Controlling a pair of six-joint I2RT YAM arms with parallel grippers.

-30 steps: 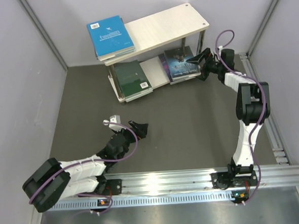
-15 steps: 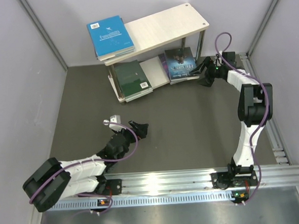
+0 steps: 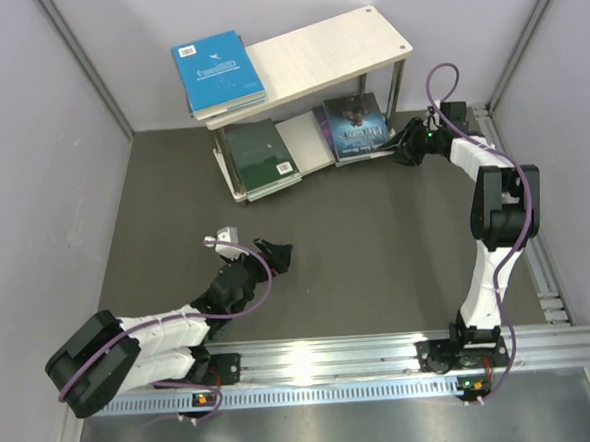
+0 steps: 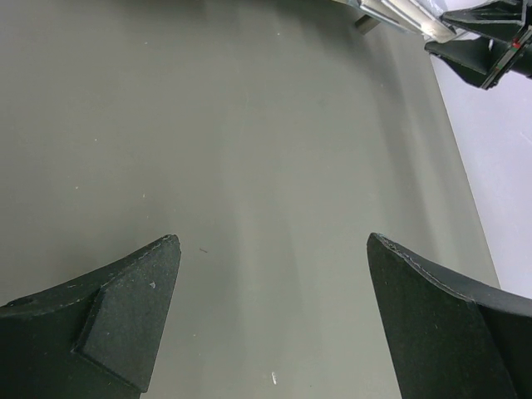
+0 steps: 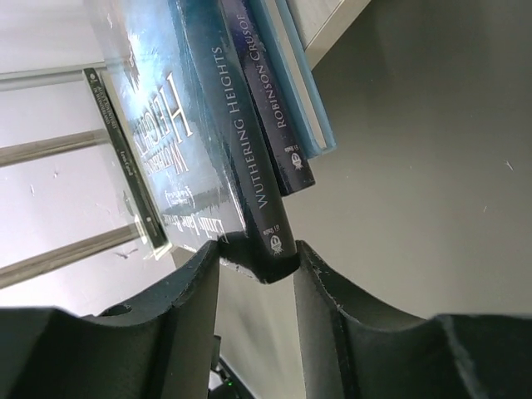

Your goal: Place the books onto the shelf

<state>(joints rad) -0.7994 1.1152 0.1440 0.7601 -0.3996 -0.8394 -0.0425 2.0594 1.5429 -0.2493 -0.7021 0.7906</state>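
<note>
Left hand [image 3: 274, 250] spread, low over grey tabletop [image 3: 376, 236], well apart from the shelf [image 3: 325, 49]. Right hand [image 3: 398, 143] pinches a corner of the starry book [image 3: 351, 120] lying at the lower board's right end. Pale walls [image 3: 28, 117] enclose the tabletop.

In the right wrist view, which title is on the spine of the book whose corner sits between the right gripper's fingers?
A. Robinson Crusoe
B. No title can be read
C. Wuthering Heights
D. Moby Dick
C: the corner of the Wuthering Heights book sits between the fingers of the right gripper, while the Robinson Crusoe book lies beside it, outside the fingers.
</note>
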